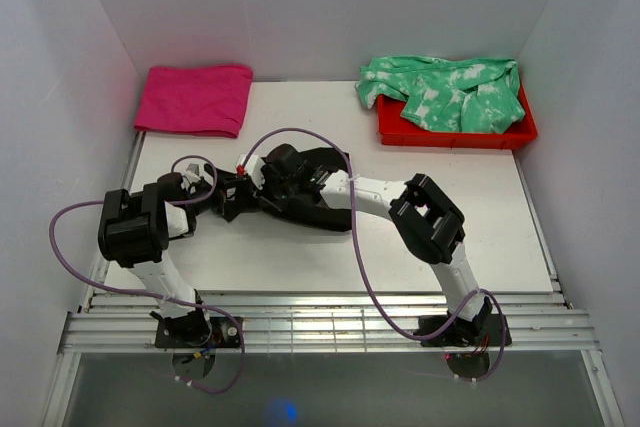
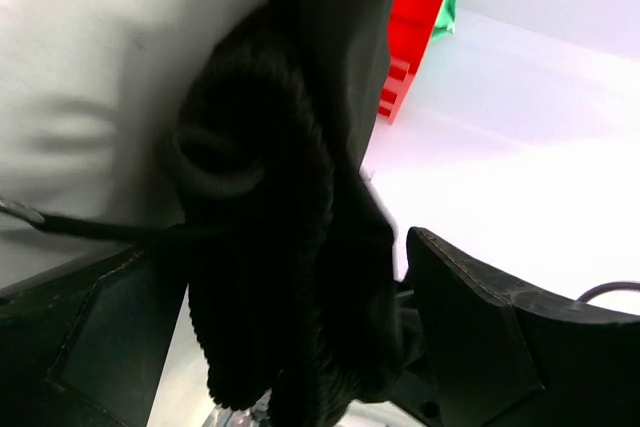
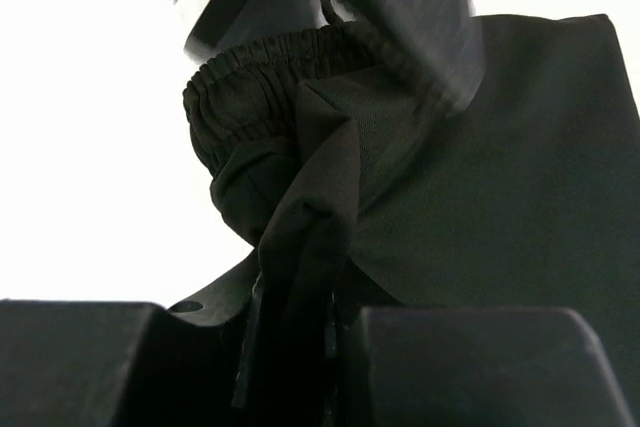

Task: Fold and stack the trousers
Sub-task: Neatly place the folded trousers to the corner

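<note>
The black trousers [image 1: 318, 197] lie bunched in a heap at the middle of the white table [image 1: 460, 217]. My left gripper [image 1: 232, 195] is at the heap's left end, open around a thick bunch with a ribbed cuff [image 2: 260, 167]; the fabric fills the space between its fingers [image 2: 480, 317]. My right gripper [image 1: 272, 173] is just right of it over the heap and pinches a fold of the trousers [image 3: 500, 167] next to the gathered elastic waistband [image 3: 250, 87]. Both grippers are close together.
A folded magenta-pink cloth [image 1: 195, 99] lies at the back left. A red bin [image 1: 455, 135] at the back right holds a green-and-white tie-dye garment [image 1: 445, 92]; the bin also shows in the left wrist view [image 2: 410, 27]. White walls enclose the table.
</note>
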### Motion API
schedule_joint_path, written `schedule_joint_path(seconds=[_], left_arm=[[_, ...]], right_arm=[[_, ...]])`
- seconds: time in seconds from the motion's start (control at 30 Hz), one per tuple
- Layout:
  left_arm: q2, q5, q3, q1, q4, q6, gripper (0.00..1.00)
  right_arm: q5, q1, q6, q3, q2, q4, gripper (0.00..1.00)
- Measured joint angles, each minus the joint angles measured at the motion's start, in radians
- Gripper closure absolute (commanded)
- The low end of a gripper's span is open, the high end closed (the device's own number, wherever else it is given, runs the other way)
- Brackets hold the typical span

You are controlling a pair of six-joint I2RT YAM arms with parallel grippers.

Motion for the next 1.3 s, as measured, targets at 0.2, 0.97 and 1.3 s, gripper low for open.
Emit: schedule_joint_path(seconds=[0.2,0.97,1.3], left_arm=[[-0.018,-0.009,-0.051,-0.063,0.064,-0.037,0.02],[0.071,-0.022,0.028,-0.118,0.16,-0.111,0.94],[0.08,0.033,0.266,-0.129,-0.137,0.157,1.0]], right_arm=[[0.039,0.0,0.032,0.042,0.019,0.01,0.92],[0.077,0.013,0.041,0.035,0.014,0.018,0.37],[0.007,-0.143,0.03,-0.188,-0.389,-0.062,0.09]])
